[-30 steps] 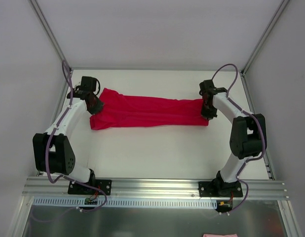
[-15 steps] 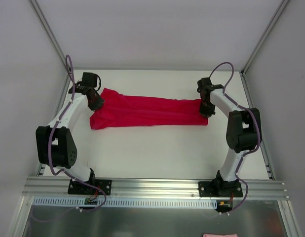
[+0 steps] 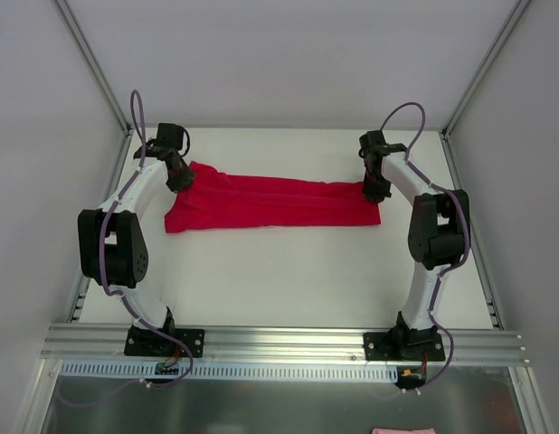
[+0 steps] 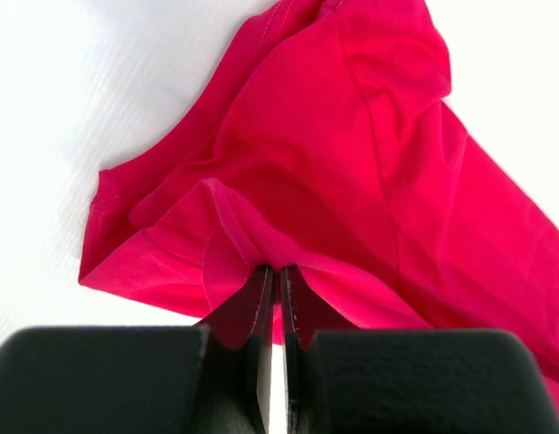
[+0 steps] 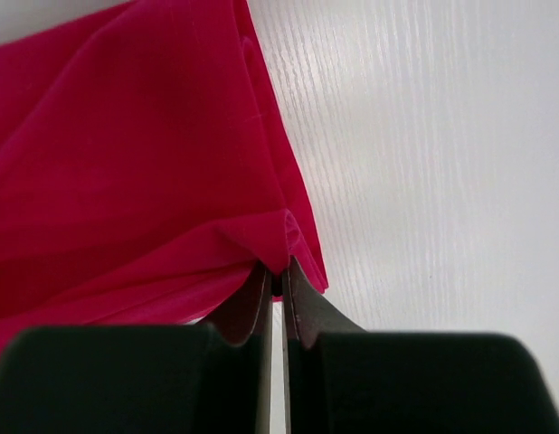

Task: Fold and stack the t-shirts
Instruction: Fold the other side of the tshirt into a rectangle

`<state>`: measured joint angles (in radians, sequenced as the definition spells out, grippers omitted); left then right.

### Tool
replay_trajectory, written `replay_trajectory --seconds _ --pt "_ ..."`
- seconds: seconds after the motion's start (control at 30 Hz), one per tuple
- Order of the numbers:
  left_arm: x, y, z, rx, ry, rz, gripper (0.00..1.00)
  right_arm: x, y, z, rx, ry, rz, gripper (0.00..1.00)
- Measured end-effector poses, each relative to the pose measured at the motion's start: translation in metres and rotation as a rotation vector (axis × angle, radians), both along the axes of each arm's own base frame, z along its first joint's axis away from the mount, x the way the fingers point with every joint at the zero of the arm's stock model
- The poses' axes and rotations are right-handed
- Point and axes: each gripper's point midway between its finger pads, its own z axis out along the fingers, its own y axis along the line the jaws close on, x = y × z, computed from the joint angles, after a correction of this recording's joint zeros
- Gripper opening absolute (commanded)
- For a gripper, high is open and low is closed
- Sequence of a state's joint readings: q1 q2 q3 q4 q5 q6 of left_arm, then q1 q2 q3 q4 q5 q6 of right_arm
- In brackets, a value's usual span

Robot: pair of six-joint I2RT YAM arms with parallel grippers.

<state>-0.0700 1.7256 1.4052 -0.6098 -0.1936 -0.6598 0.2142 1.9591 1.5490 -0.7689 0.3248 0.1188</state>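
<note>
A crimson-red t-shirt point(image 3: 270, 202) lies stretched as a long folded band across the far half of the white table. My left gripper point(image 3: 180, 176) is shut on the shirt's far left end; in the left wrist view the gripper point(image 4: 278, 271) pinches a ridge of the red fabric point(image 4: 352, 172). My right gripper point(image 3: 374, 190) is shut on the shirt's right end, short of the far corner; in the right wrist view the gripper point(image 5: 276, 267) pinches the hem of the fabric point(image 5: 126, 172). Only one shirt shows on the table.
The white table point(image 3: 288, 271) is walled by white panels and metal posts at the back and sides. A metal rail point(image 3: 279, 342) runs along the near edge by the arm bases. A bit of pink cloth point(image 3: 402, 430) shows below the rail.
Both grippers have moved toward the far edge of the table, dragging the shirt's near edge with them. The band now looks a little narrower and flatter.
</note>
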Motion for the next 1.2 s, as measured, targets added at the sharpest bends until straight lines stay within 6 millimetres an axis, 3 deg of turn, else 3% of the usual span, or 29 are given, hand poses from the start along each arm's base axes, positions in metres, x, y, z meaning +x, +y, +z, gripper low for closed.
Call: replay_trajectory --seconds 0.37,0.5,0.57,0.87,0.93,0.97,1.0,1.03,1.07,1.2 --pt "0.001 0.001 -0.003 0.011 0.009 -0.017 0.0 0.013 0.002 0.002 -0.005 -0.002 0.017 0.02" --pt "0.006 0.001 -0.006 0.014 0.012 -0.017 0.0 0.015 0.001 -0.004 -0.013 0.017 0.024 0.52" --pt "0.012 0.002 -0.007 0.021 0.012 -0.013 0.0 0.014 -0.001 -0.005 -0.026 0.028 0.029 0.63" --pt "0.048 0.006 -0.014 0.038 -0.009 0.0 0.0 0.017 -0.005 0.0 -0.042 -0.01 0.051 0.62" --pt "0.054 0.006 -0.016 0.044 -0.01 -0.009 0.26 0.014 -0.006 0.005 -0.04 -0.027 0.054 0.6" --pt "0.057 0.006 -0.018 0.048 -0.007 -0.016 0.46 0.011 -0.006 0.008 -0.037 -0.034 0.054 0.58" --pt "0.058 0.006 -0.019 0.053 -0.006 -0.023 0.8 0.009 -0.006 0.012 -0.035 -0.04 0.056 0.57" --pt "0.06 0.007 -0.02 0.057 -0.004 -0.026 0.91 0.008 -0.006 0.016 -0.03 -0.052 0.058 0.56" --pt "0.061 0.007 -0.021 0.055 -0.007 -0.016 0.98 0.007 -0.005 0.02 -0.023 -0.061 0.06 0.52" --pt "0.064 0.007 -0.02 0.057 -0.033 -0.014 0.99 0.007 0.002 0.038 0.026 -0.113 0.07 0.4"
